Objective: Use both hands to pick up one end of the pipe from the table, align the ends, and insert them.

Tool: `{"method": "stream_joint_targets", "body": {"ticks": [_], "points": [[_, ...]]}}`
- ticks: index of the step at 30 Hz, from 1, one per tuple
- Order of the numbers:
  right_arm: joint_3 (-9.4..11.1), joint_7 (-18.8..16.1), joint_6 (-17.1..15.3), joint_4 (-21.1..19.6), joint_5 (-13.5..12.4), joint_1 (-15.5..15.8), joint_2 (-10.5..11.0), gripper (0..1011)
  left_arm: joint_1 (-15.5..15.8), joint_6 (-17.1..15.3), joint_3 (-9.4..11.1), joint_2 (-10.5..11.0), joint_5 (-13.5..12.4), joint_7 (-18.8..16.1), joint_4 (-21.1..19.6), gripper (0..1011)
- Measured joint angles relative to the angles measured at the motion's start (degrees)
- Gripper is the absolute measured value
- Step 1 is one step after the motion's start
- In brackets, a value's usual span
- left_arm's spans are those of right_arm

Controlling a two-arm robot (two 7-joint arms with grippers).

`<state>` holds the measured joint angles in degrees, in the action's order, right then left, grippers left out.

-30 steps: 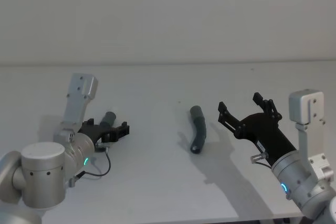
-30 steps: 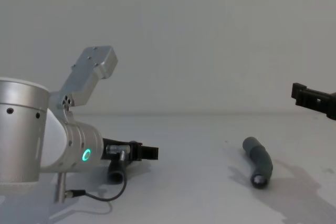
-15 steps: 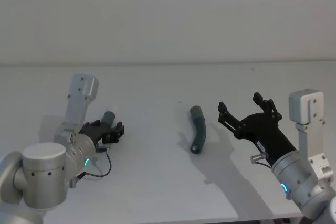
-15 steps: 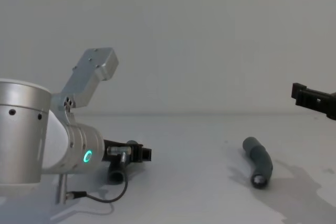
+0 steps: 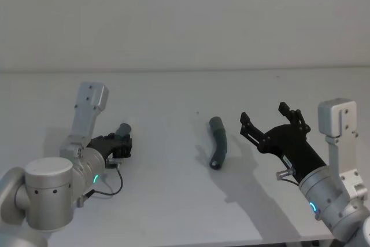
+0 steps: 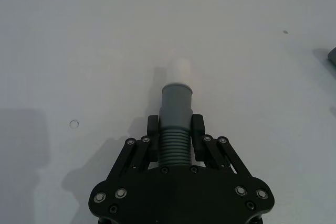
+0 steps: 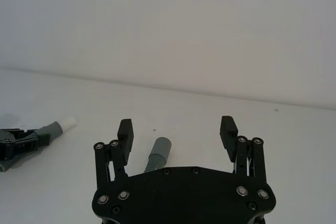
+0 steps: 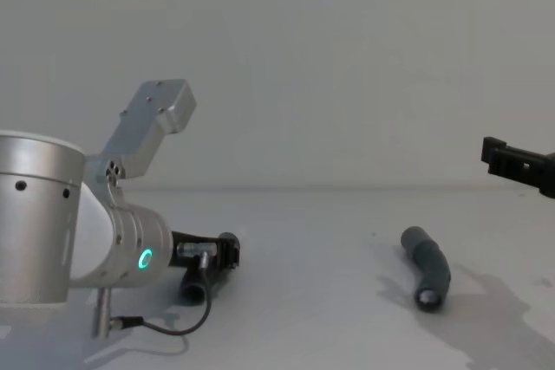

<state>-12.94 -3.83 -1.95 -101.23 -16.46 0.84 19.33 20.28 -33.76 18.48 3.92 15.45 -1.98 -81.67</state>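
Left claw: the left claw (image 6: 175, 141) sits low at the table's left side, clamped on the ribbed part of the left hose (image 6: 176, 124), just behind its cuff.
Left hose: it lies in that grip on the table (image 5: 173, 189); the smooth cuff and white tip (image 6: 179, 70) stick out past the fingers.
Right claw: the right claw (image 5: 270, 124) hovers above the table at the right, spread wide and holding nothing.
Right hose: the right hose (image 5: 218, 142) lies bent on the table, just left of the right claw and well apart from the left hose.
Handling: both pieces look light and bendy; the ribs should give grip, while the cuffs look slick.
Hold: a grip on the ribs right behind the cuff seems best, since a grip farther back would probably let the end droop during insertion.
Risk: a hard squeeze may flatten the hose.
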Motion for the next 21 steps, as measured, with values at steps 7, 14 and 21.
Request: {"method": "stream_joint_targets", "body": {"ticks": [7, 14, 21], "points": [[0.00, 0.00, 0.00, 0.00, 0.00, 0.00, 0.00, 1006, 0.00, -0.02, 0.01, -0.04, 0.00, 0.02, 0.01, 329], [0.14, -0.33, -0.40, -0.06, -0.29, 0.00, -0.01, 1006, 0.00, -0.02, 0.01, -0.05, -0.01, 0.02, 0.01, 329], [0.63, -1.79, -3.81, -0.68, -2.20, -0.24, 0.24, 1006, 0.00, -0.02, 0.01, -0.05, 0.01, 0.02, 0.01, 329]]}}
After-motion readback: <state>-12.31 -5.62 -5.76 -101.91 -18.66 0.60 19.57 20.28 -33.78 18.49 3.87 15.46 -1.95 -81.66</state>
